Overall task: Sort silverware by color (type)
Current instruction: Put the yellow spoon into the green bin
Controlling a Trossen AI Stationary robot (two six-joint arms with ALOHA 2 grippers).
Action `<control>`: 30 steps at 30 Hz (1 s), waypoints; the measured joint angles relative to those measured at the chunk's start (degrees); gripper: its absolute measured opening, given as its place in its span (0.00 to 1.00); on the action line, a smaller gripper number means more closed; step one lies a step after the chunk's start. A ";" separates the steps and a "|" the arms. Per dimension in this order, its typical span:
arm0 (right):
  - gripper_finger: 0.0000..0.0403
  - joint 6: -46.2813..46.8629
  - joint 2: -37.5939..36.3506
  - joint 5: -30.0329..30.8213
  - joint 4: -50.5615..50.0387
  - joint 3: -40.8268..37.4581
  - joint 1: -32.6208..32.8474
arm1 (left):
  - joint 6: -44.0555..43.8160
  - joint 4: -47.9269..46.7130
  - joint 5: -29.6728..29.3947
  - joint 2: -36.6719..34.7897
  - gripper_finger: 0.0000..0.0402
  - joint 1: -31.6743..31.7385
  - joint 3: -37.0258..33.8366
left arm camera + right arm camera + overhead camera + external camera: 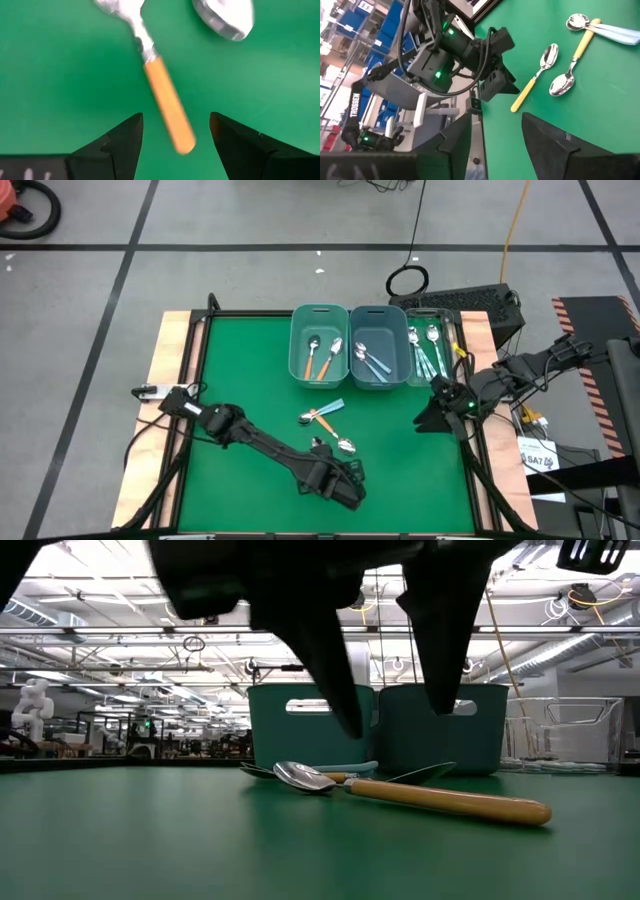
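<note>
left gripper (175, 132), fingers open, straddles the orange-handled spoon (167, 107) at six o'clock on the table (250, 380); next, descend and close. right gripper (432, 418) waits open at three o'clock.

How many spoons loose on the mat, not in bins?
4: one orange-handled spoon below the open left hand, a second orange one beside it, two light blue ones nearer the bins. The left arm may hide more.

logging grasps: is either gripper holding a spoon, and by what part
Nothing is held. The left gripper is open, fingers either side of an orange-handled spoon on the mat; the right gripper is open and empty.
</note>
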 joint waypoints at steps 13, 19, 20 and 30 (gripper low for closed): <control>0.41 -2.24 0.00 -0.81 -0.26 0.00 -0.02 | 2.87 -1.40 8.33 1.36 0.58 4.87 0.04; 0.41 -3.09 0.00 -0.78 -0.33 0.00 -0.02 | 4.96 -1.85 10.60 3.50 0.58 4.65 -0.04; 0.41 -3.41 0.00 -0.78 -0.35 0.00 -0.02 | 5.08 -1.65 10.64 3.90 0.57 4.63 -0.02; 0.41 -3.78 0.00 -0.81 -0.41 0.00 -0.02 | 5.45 -3.69 10.22 4.77 0.22 4.09 0.15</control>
